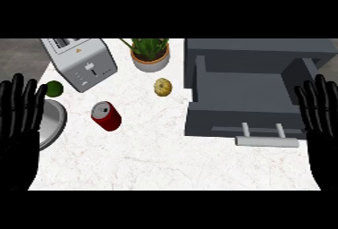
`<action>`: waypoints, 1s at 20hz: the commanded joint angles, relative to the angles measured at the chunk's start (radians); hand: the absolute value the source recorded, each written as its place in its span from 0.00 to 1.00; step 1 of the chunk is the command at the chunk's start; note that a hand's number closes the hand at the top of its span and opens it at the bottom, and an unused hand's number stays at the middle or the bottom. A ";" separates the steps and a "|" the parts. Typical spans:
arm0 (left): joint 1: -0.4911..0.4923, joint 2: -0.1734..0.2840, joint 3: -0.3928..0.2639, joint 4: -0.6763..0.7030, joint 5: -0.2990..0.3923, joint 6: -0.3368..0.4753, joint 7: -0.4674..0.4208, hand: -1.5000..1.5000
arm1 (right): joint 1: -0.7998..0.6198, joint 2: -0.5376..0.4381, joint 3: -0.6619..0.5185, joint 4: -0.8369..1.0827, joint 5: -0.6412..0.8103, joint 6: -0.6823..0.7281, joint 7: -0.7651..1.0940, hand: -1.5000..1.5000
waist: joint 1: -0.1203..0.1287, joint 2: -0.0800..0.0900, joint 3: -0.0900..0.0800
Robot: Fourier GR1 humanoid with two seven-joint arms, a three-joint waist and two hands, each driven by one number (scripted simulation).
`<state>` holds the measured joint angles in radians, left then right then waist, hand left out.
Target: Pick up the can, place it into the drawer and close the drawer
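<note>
A red can [106,116] with a silver top stands upright on the white marble counter [171,161], left of centre. At the right stands a grey drawer unit with its drawer [246,96] pulled open toward me; a silver bar handle [267,141] sticks out of its front. My left hand [19,117] rests open at the left edge, fingers up, well left of the can. Open and fingers up too, my right hand [321,112] sits at the right edge beside the drawer. Neither hand touches anything.
A silver toaster [80,61] stands at the back left, a potted plant [151,54] behind the centre. A yellowish round fruit [163,86] lies between the can and the drawer. A green lime [53,88] and a metal bowl [52,123] sit near my left hand.
</note>
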<state>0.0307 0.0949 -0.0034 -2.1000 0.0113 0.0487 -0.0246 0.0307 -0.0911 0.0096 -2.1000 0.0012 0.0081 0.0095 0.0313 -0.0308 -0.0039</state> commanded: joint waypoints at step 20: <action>-0.054 0.004 0.143 0.019 -0.033 0.162 0.450 0.00 | 0.102 0.046 -0.062 0.001 0.006 -0.059 0.169 0.00 | -0.034 0.030 0.004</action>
<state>0.0093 0.1115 0.1656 -2.0804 0.0115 0.1893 0.3927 0.0675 -0.0733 -0.0804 -2.0638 -0.0171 -0.0502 0.1961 -0.0002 -0.0005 0.0001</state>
